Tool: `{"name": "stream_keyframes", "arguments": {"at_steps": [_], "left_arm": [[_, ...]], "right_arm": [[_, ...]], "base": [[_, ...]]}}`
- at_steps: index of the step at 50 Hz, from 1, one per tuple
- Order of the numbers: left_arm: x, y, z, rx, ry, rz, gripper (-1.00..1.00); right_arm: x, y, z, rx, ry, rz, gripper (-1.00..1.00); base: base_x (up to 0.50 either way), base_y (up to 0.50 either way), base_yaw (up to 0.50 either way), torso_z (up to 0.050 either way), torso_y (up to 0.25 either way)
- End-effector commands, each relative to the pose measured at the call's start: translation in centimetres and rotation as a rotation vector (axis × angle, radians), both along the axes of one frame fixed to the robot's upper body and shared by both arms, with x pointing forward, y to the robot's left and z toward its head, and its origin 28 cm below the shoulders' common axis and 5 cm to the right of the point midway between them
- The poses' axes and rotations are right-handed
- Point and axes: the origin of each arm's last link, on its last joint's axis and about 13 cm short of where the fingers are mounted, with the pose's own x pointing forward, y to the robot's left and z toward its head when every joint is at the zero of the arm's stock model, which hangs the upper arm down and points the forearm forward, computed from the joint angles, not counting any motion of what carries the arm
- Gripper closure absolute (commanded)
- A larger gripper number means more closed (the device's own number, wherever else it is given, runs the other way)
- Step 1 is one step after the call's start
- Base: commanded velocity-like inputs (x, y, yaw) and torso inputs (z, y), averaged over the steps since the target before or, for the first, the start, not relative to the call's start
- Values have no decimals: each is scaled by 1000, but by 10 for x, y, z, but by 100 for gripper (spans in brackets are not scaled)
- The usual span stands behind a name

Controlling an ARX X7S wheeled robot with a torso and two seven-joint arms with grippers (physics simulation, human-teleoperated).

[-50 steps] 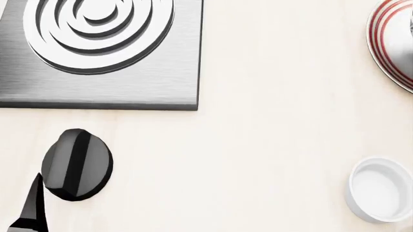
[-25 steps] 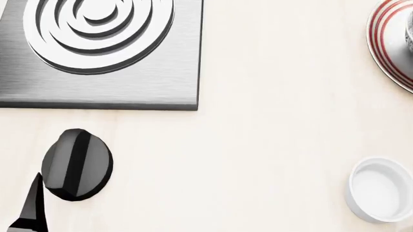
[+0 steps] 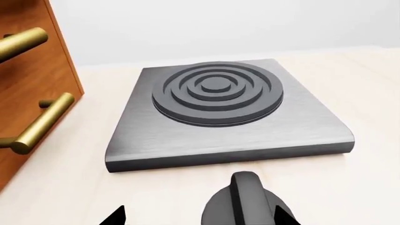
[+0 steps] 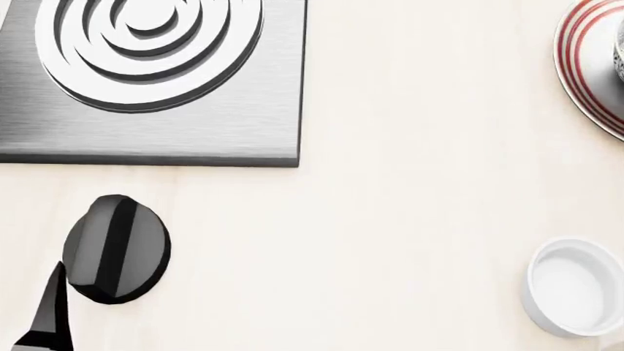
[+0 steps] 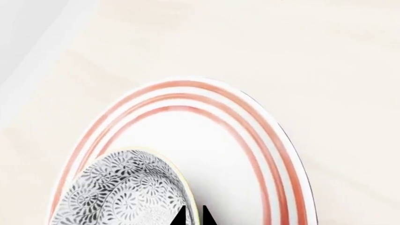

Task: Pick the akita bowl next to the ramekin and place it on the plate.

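While over plate (image 5: 275, 154), akita bowl (image 5: 125, 192)

Ahead of me a grey hob (image 4: 146, 80) with ringed burner (image 3: 217, 91) lies on the pale surface (image 4: 410, 205); a black knob (image 4: 116, 248) sits near its front edge, and a wooden cabinet (image 3: 34, 89) with 2 brass handles (image 3: 40, 124) stands beside it.

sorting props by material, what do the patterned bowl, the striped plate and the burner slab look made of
The akita bowl looks like glazed ceramic, with a fine grey floral print and a pale rim. The plate looks like glossy white glazed ceramic with painted red rings. The burner slab looks like brushed metal, with a fine streaked grey sheen; its rings look matte dark.
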Motion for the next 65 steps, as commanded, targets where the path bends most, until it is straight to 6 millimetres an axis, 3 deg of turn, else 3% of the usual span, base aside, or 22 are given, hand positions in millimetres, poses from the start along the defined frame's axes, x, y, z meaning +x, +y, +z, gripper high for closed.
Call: {"name": "stream_keyframes", "arguments": {"at_steps": [1,2,15,24,31,35,49,65], "left_arm": [[0,0,-1,-1,1,-1,-100],[0,0,-1,-1,2,0,-100],[-1,0,-2,0,2,-1,-100],[0,1,-3,0,7,3,-100],[0,2,-3,-2,7,4,-100],[0,2,-2,-3,6,5,-100],[-2,1,-2,-6,3,3,-100],[-2,2,0,-3,-1,8,-100]], "right_arm": [[0,0,-2,-11,0,4,100],[0,0,-3,-10,1,5,-100],[3,3,5,-112,-30,50,-100],[1,14,32,-522,-38,28,-100],[-7,28,45,-746,-46,13,-100],[-12,35,50,-790,-63,25,-100],[-28,45,47,-930,-86,3,-100],[-39,57,27,-1041,-157,-26,-100]], "base": [[0,0,0,0,0],[0,0,0,0,0],[0,0,0,0,0],[0,0,0,0,0],[0,0,0,0,0],[0,0,0,0,0],[0,0,0,0,0],[0,0,0,0,0]]}}
